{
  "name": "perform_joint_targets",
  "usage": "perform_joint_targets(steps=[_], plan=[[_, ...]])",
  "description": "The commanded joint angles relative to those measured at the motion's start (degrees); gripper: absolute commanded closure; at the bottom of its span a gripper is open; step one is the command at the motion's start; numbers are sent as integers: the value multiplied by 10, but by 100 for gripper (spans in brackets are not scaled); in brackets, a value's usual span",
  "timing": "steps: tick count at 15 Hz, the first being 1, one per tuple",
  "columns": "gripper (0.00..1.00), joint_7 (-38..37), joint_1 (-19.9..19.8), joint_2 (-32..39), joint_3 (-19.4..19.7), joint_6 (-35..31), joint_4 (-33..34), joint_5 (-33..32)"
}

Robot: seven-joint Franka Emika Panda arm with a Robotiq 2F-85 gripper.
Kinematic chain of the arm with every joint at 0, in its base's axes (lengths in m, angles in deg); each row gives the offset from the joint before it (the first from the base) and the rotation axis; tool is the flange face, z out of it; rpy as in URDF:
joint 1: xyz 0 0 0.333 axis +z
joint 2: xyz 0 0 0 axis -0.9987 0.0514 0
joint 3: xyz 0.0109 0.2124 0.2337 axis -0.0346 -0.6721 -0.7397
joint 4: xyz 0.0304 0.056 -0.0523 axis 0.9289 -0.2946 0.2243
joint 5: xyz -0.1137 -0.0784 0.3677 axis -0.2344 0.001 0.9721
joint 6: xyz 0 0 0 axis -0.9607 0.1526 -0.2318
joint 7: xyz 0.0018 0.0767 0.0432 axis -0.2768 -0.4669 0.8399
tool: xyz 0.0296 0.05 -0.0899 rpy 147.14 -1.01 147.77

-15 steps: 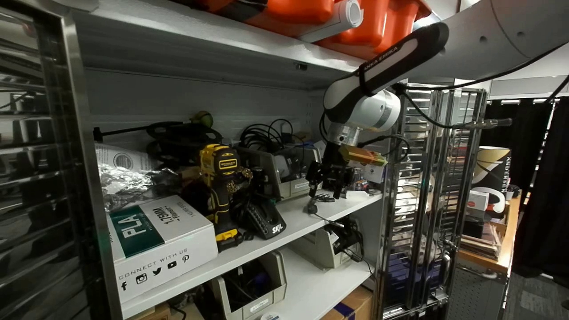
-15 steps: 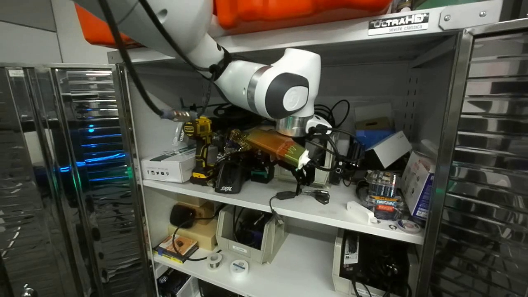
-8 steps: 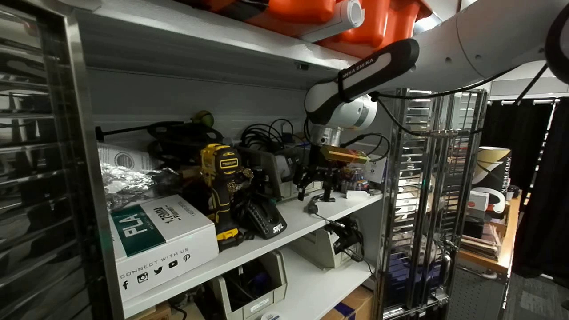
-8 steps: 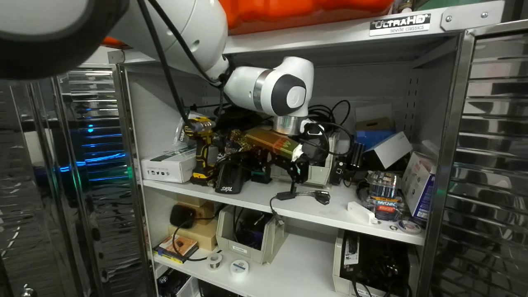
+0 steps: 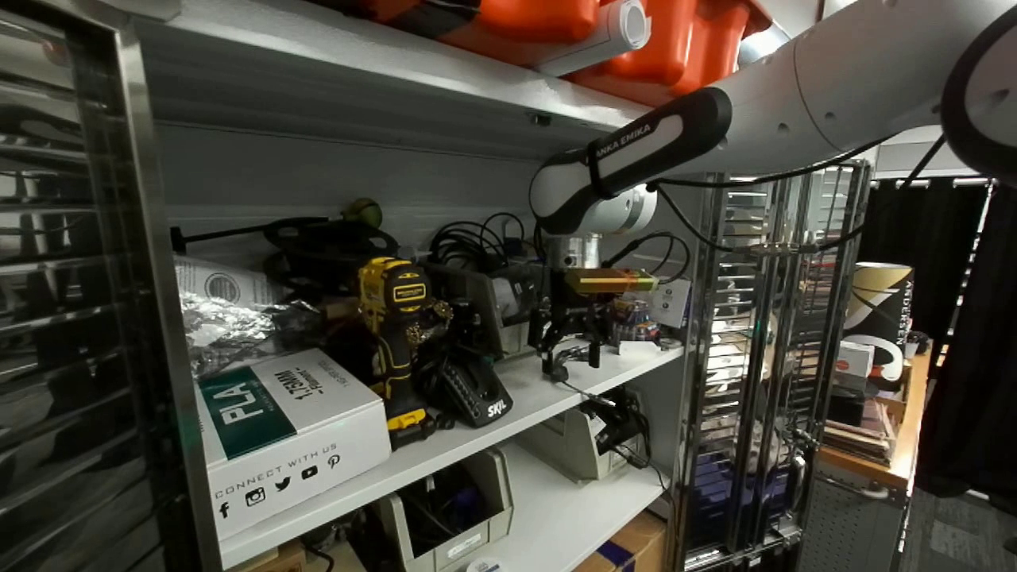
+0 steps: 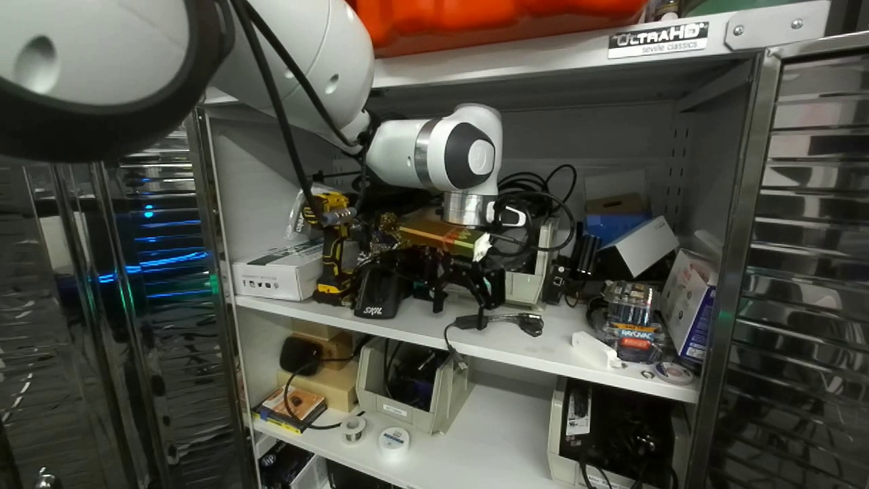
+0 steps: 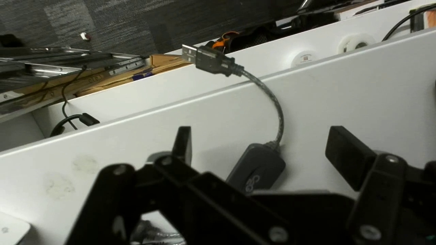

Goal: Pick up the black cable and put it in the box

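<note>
The black cable is a USB adapter lead with a dark, flat body (image 7: 262,163) and a thin grey cord ending in a USB plug (image 7: 213,60). It lies on the middle shelf near the front edge and shows in both exterior views (image 5: 559,373) (image 6: 468,322). My gripper (image 7: 264,146) is open and empty, pointing down just above the cable. In the wrist view the adapter body lies between the spread fingers, and its rear is hidden by the gripper. The gripper also shows in both exterior views (image 5: 571,360) (image 6: 460,312). A white PLA box (image 5: 302,429) stands on the same shelf.
A grey bin (image 6: 524,291) with cables stands behind the gripper. A yellow drill (image 5: 393,342) and SKIL charger (image 6: 377,292) stand beside it. Battery packs (image 6: 631,319) are on the far side. Grey bins (image 6: 407,415) (image 5: 556,445) sit on the lower shelf. The upper shelf overhangs the arm.
My gripper has moved slightly down in both exterior views, turning so both fingers show apart around the adapter. The cable has not moved.
</note>
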Motion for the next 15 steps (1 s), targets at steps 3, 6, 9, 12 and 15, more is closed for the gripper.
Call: perform_joint_targets(steps=[3, 6, 9, 12, 15], plan=[[0, -9, 12, 15, 9, -39, 9, -47], [0, 4, 4, 18, 5, -118, -4, -51], [0, 20, -5, 22, -2, -184, -15, -36], [0, 44, -16, 29, -13, -184, -16, -13], [0, 60, -19, 24, -16, -155, -20, -1]])
